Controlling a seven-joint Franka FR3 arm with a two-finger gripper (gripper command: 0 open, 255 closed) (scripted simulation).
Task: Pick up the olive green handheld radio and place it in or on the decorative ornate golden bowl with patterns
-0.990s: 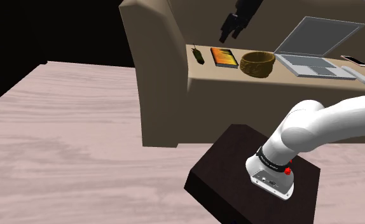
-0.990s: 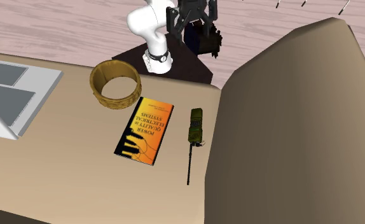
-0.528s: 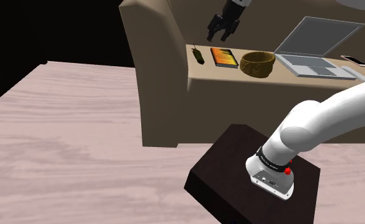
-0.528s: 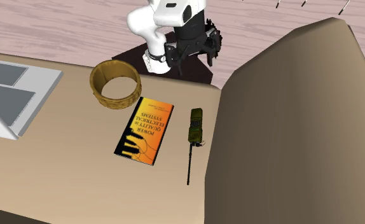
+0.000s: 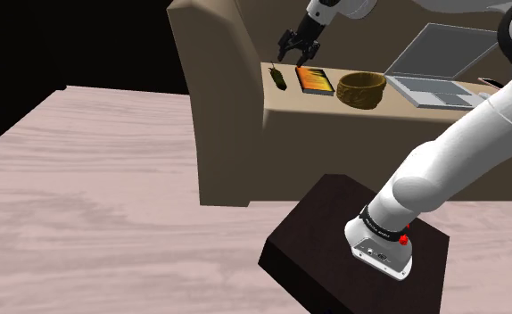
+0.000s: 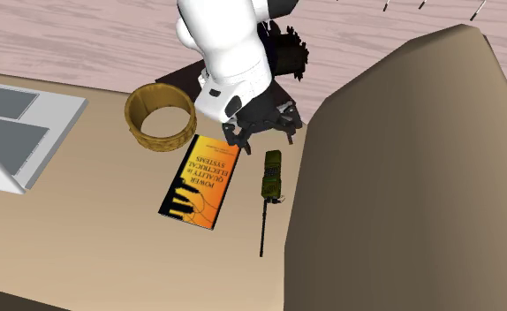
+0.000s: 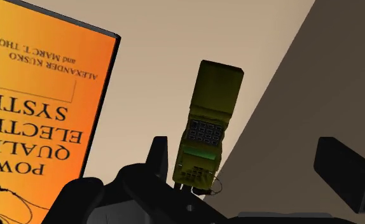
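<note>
The pick has not begun. In the wrist view the gripper [image 7: 246, 159] has its two black fingers spread wide with nothing between them, and the olive green radio [image 7: 208, 127] lies flat on the tan surface [image 7: 175, 38] just ahead, its near end closer to one finger than the other and apparently untouched. Beside it lies the orange book [image 7: 41, 95]. Judging from this, the descent, the grasp, the lift, the carry and the release into the bowl all remain. In the shoulder view the dark stand [image 5: 334, 241] sits at the lower right. From it the white arm climbs along the right edge and arches across the top, bringing the gripper [image 5: 292, 55] down at upper centre, just above the radio [image 5: 279, 78]. Farther right along the surface come the book [image 5: 315, 80], the golden bowl [image 5: 362, 96] with nothing in it, and an open laptop [image 5: 441, 62]. In the second exterior view the gripper [image 6: 259, 135] hangs pointing down at centre, just above the radio [image 6: 271, 175], with the bowl [image 6: 159, 141] at upper left.
</note>
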